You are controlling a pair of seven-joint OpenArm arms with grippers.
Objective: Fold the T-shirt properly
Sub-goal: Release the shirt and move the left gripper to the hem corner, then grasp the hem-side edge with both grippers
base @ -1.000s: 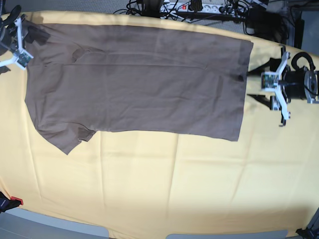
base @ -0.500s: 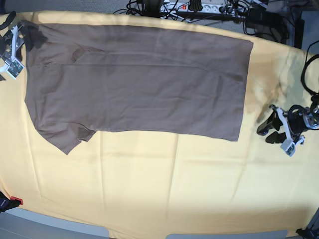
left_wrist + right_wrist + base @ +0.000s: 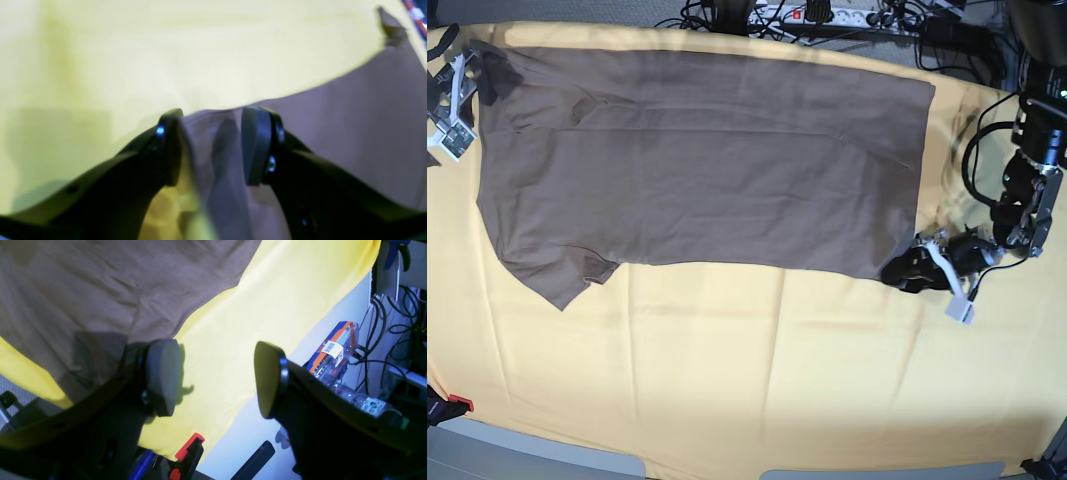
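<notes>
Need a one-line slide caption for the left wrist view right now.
Left gripper straddling a corner of the brown T-shirt, jaws apart around raised fabric, yellow cloth beyond.

Matt, soft cloth T-shirt [image 3: 707, 160]

The near half of the yellow cloth [image 3: 757, 370] lies bare, giving open passage below the T-shirt [image 3: 707, 160]. The left gripper [image 3: 907, 272] crowds the shirt's lower hem corner. The right gripper [image 3: 467, 85] sits at the far corner by the sleeve. Cables and a power strip [image 3: 817, 15] line the far edge; a red clamp [image 3: 457, 404] marks the near corner.
</notes>
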